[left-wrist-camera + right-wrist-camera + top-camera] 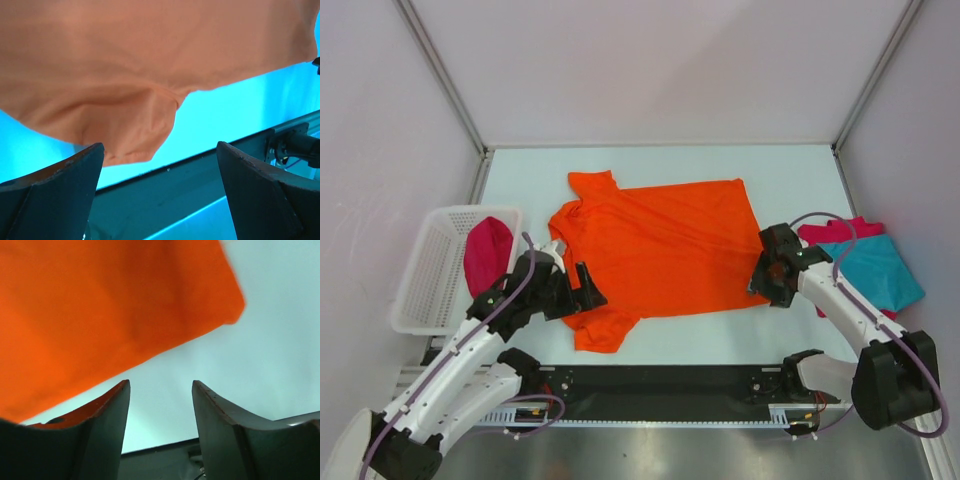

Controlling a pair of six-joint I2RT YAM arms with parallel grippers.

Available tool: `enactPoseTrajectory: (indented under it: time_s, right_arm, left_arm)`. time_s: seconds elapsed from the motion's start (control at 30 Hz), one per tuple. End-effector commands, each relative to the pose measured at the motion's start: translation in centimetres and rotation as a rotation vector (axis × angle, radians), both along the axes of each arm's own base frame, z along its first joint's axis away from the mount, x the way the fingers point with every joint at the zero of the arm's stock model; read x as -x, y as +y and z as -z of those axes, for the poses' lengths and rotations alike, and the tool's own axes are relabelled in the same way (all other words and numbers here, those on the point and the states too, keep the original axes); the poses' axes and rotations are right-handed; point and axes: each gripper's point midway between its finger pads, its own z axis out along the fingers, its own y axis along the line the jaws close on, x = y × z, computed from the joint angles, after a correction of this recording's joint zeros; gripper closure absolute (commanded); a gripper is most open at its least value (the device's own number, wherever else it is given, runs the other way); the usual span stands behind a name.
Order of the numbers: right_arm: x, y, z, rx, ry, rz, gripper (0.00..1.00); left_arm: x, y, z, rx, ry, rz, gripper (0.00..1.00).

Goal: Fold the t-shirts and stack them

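Now both arms low at orange t-shirt (655, 245) edges; left gripper (588, 288) wide, empty; right gripper (761, 283) parted, empty.

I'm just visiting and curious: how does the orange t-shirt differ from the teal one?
The orange t-shirt lies spread out, sleeves showing, mid-table; the teal t-shirt is folded compactly at the right edge. The orange t-shirt lies alone on the surface, while the teal t-shirt sits on a pink-red garment. Spread out, the orange t-shirt covers far more area than the teal t-shirt. Both are plain, single-colour cloth.
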Motion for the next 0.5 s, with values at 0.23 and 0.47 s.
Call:
enactPoseTrajectory:
  time_s: [0.23,0.47]
  right_arm:
    - [-1.2,5.3,-5.8,-0.165,-0.106,-0.020,0.50]
    - [-1.5,3.9,-3.6,-0.101,-0.070,0.015,0.48]
  left_arm:
    - [2.1,0.2,-0.6,-0.062,0.087,-0.041,0.00]
    - [4.0,-0.2,1.8,-0.164,0.154,0.009,0.01]
